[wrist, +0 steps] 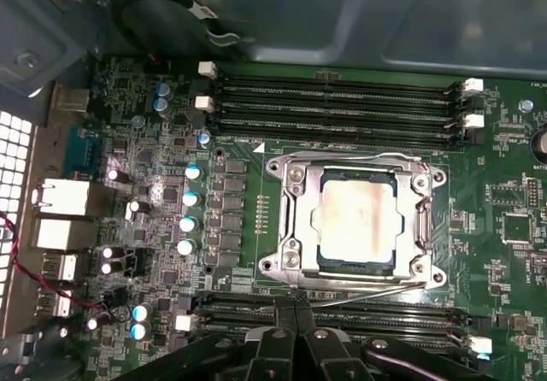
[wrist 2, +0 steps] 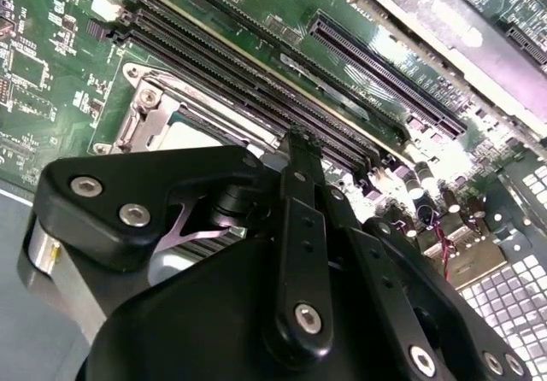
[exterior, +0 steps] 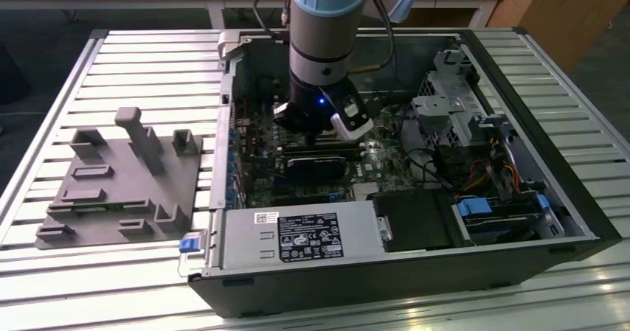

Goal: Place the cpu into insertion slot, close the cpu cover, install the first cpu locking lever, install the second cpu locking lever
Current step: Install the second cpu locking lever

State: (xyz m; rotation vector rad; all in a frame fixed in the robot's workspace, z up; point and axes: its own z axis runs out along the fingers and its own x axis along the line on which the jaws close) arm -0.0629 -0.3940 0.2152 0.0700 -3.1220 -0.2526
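The cpu [wrist: 357,219] lies flat in the insertion slot [wrist: 275,266], its dull metal top showing through the window of the cpu cover [wrist: 296,214]. The cover is down over it. One thin wire locking lever [wrist: 342,153] runs along the socket's side by the memory slots. A second lever [wrist: 367,290] runs along the opposite side. My gripper [wrist: 295,304] is shut, its two fingers pressed together, with the tips just beside that second lever. I cannot tell whether they touch it. In the exterior view my gripper [exterior: 311,136] reaches down into the open computer case [exterior: 551,191].
Long black memory slots [wrist: 333,99] flank the socket on both sides. A black card [exterior: 315,166] sits close below my gripper in the exterior view, with the power supply [exterior: 295,237] nearer the front. A grey fixture [exterior: 118,183] stands on the table at the exterior view's left.
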